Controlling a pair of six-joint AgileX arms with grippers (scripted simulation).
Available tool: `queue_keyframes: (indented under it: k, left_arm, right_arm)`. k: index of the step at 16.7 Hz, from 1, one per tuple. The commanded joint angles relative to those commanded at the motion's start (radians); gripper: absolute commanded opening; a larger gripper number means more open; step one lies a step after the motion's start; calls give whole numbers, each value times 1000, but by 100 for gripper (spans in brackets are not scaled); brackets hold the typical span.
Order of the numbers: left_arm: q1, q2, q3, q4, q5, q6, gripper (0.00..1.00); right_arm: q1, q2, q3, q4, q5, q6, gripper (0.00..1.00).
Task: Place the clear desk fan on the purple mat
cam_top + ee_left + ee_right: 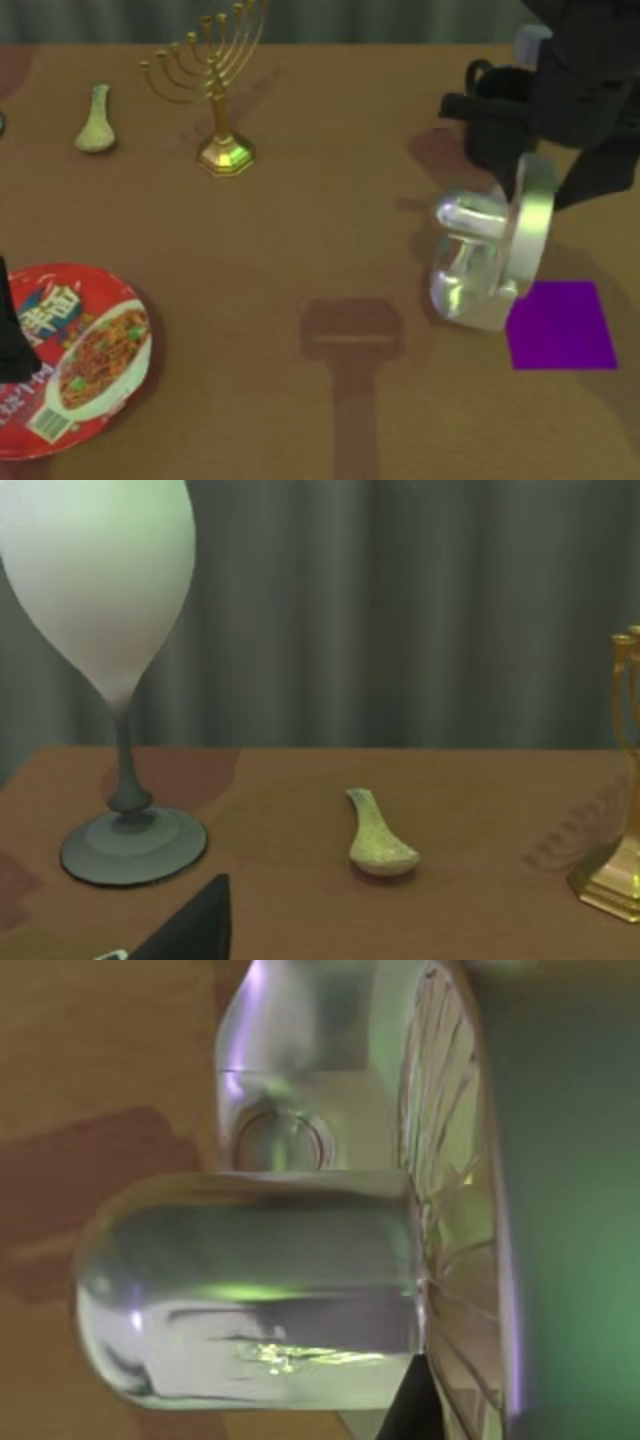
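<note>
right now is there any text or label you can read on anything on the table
Noodle bowl lid: large white characters on the red part, too blurred to read.
Same lid: a small white label with dark marks near its lower edge, too small to read.
Clear desk fan, purple mat, candelabra, spoon: no text visible.

Right arm (580,90) reaching in from the table's far right corner (left arm (12,340) at left edge)

A brown wooden table (300,230) is filling the top view. At 12 o'clock, a grey pleated curtain (420,610) is hanging behind its far edge.
</note>
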Motion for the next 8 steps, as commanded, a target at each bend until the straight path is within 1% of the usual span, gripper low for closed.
queue_keyframes:
  k: [5, 8]
  left_arm:
    - [0, 0, 0, 0, 0, 0, 100]
    - [0, 0, 0, 0, 0, 0, 100]
  right_arm:
    - [-60, -82, -108, 17, -7, 543, 0]
    - [-91, -122, -168, 19, -12, 818, 0]
